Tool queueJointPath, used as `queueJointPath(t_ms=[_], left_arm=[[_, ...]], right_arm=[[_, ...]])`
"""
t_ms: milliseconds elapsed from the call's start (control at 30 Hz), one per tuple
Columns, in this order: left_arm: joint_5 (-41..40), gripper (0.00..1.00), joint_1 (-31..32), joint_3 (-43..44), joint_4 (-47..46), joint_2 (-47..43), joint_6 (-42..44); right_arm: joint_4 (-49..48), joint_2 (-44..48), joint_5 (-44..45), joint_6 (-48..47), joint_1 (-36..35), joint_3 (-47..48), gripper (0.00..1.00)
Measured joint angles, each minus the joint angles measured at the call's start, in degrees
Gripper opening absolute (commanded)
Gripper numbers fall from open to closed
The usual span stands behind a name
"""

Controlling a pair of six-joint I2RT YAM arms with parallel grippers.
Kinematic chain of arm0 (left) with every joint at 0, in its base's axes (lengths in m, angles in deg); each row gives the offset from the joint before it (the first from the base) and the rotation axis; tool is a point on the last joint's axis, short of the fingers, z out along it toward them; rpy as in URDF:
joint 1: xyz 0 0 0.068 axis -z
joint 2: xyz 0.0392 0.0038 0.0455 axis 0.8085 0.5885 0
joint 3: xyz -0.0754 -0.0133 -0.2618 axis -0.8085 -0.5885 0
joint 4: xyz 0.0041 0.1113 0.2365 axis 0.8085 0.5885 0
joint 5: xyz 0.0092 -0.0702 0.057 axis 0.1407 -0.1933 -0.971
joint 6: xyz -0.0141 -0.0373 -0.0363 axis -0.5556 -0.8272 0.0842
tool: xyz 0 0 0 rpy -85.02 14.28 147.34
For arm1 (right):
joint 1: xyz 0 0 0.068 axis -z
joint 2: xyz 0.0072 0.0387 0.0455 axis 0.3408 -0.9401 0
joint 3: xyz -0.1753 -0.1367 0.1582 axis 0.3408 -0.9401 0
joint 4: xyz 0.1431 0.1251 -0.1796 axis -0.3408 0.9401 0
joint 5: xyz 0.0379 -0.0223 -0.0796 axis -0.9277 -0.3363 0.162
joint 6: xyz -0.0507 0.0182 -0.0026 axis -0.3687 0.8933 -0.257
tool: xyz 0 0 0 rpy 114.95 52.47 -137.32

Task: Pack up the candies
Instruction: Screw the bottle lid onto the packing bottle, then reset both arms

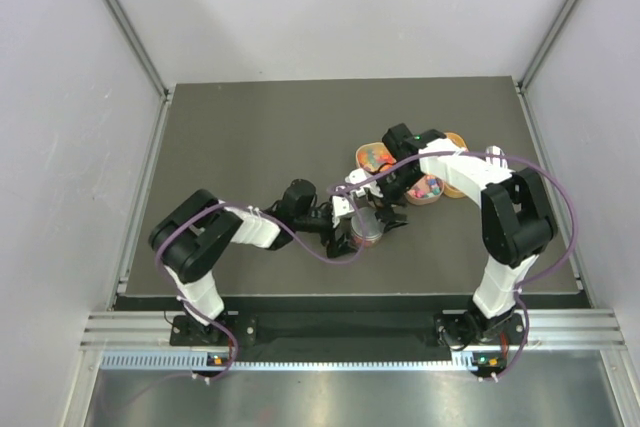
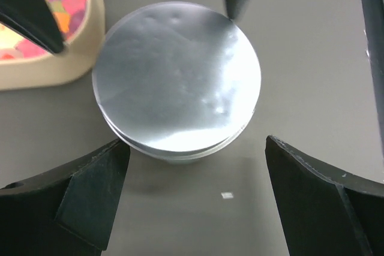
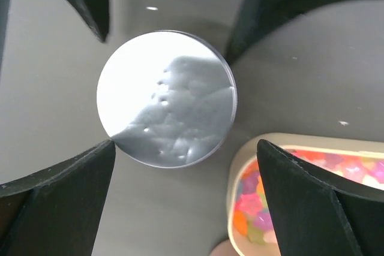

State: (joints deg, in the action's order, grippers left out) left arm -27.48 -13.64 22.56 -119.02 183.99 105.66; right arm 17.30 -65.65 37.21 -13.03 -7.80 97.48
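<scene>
Two grippers face each other across one small clear cup at mid-table, and a round opaque silver lid lies on its mouth. The left gripper has its fingers spread wide, one on each side of the cup, close to its wall; contact cannot be told. The right gripper comes from the opposite side, its fingers likewise apart and holding nothing. Most candies sit in two oval tan trays just beside the cup. The overhead view hints at reddish ones inside the cup, though the lid hides them in the wrist views. Judging by this, filling is finished and capping is in hand. The next move probably calls for one gripper to steady the cup while the other presses the lid home squarely, without tipping it.
</scene>
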Motion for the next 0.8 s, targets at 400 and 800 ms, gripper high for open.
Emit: queueJointPath(t_ms=[400,800], left_arm=[[-9.05,0.99,-4.37,5.62,31.3,-19.08,5.14],[-43.01,0.99,-24.26,14.05,29.22,-21.9,-3.96]], right_arm=[[-1.4,7.08,4.63,9.92,6.34,1.2,1.0],[-30.97,21.18,31.3,55.76,29.16,-5.09,1.0]])
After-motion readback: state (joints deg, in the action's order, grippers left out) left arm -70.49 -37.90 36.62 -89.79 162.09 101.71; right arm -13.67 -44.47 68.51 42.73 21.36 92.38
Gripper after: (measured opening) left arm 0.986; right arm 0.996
